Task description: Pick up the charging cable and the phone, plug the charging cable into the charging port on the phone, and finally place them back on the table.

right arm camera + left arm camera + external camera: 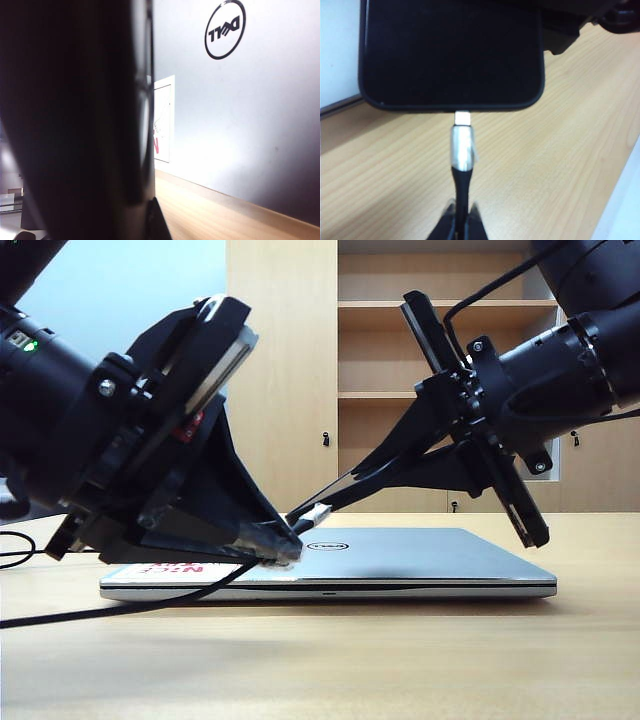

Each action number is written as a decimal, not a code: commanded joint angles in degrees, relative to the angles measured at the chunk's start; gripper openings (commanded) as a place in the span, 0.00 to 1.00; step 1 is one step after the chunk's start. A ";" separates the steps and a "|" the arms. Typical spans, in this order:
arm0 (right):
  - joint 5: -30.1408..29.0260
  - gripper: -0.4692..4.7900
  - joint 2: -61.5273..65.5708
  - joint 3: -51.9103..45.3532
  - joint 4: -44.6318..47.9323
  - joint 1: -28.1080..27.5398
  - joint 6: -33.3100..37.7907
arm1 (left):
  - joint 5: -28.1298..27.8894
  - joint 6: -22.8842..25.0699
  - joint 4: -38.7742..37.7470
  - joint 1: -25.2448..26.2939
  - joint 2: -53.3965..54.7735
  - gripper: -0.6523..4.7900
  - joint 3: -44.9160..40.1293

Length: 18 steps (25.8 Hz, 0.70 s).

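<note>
My left gripper (284, 541) (461, 216) is shut on the black cord of the charging cable (461, 185), just behind its silver plug (462, 150) (313, 512). The plug's metal tip meets the middle of the short edge of the phone (451, 50); how deep it sits I cannot tell. The phone (335, 498) is a thin black slab held tilted in front of the laptop, with my right gripper (372, 480) shut on it from the right. In the right wrist view the phone (75, 110) fills the near side edge-on and hides most of the fingers. The cord (110, 608) trails left across the table (320, 660).
A closed silver Dell laptop (420, 562) (245, 110) lies on the table behind both grippers, with a white and red sticker (170, 568) (162, 120) on its lid. A wooden shelf cabinet (290, 360) stands behind. Another loop of cord (15, 552) lies at the far left.
</note>
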 commanded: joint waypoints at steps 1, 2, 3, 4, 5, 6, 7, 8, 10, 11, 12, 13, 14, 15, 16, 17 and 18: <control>-2.67 0.08 -0.35 0.39 3.45 0.11 -1.01 | -0.04 -0.20 2.49 0.07 -0.13 0.11 0.11; -2.73 0.08 -0.37 0.39 3.82 0.11 -1.01 | -0.04 -0.20 2.51 0.07 -0.13 0.11 0.11; -2.86 0.08 -0.37 0.39 3.85 0.11 -1.01 | -0.02 -0.20 2.51 0.07 -0.13 0.11 0.11; -2.91 0.08 -0.35 0.39 3.80 0.11 -1.01 | -0.04 -0.17 2.49 0.07 -0.13 0.11 0.11; -3.19 0.08 -0.35 0.39 3.74 0.11 -1.05 | -0.04 -0.17 2.51 0.09 -0.13 0.11 0.11; -3.78 0.08 -0.26 0.39 3.82 0.11 -1.40 | -0.04 -0.17 2.54 0.09 -0.13 0.11 0.11; -4.02 0.08 -0.26 0.39 3.80 0.11 -2.12 | -0.04 -0.17 2.58 0.09 -0.13 0.11 0.11; -4.22 0.08 -0.26 0.39 3.78 0.13 -2.67 | -0.04 -0.17 2.73 0.09 -0.13 0.11 0.11; -5.16 0.08 -0.24 0.39 3.85 0.13 -3.43 | -0.04 -0.17 3.52 0.09 -0.13 0.11 0.11; -5.29 0.08 -0.26 0.39 3.80 0.13 -4.17 | -0.02 -0.17 3.82 0.09 -0.13 0.11 0.11; -5.68 0.08 -0.24 0.37 3.63 0.11 -4.28 | -0.02 -0.17 4.04 0.09 -0.13 0.11 0.11; -5.68 0.08 -0.24 0.37 3.52 0.11 -4.28 | -0.02 -0.17 4.17 0.09 -0.13 0.11 0.11; -5.66 0.08 -0.24 0.37 3.37 0.11 -4.31 | -0.02 -0.17 4.22 0.09 -0.13 0.11 0.11; -5.66 0.08 -0.24 0.37 3.34 0.13 -4.52 | -0.04 -0.17 4.22 0.11 -0.13 0.11 0.11; -5.66 0.08 -0.24 0.37 3.37 0.13 -4.96 | -0.02 -0.17 4.22 0.11 -0.13 0.11 0.11; -5.66 0.08 -0.24 0.37 3.34 0.13 -5.18 | -0.02 -0.17 4.24 0.11 -0.13 0.11 0.11; -5.66 0.08 -0.24 0.37 3.32 0.13 -5.31 | -0.02 -0.17 4.24 0.11 -0.13 0.11 0.11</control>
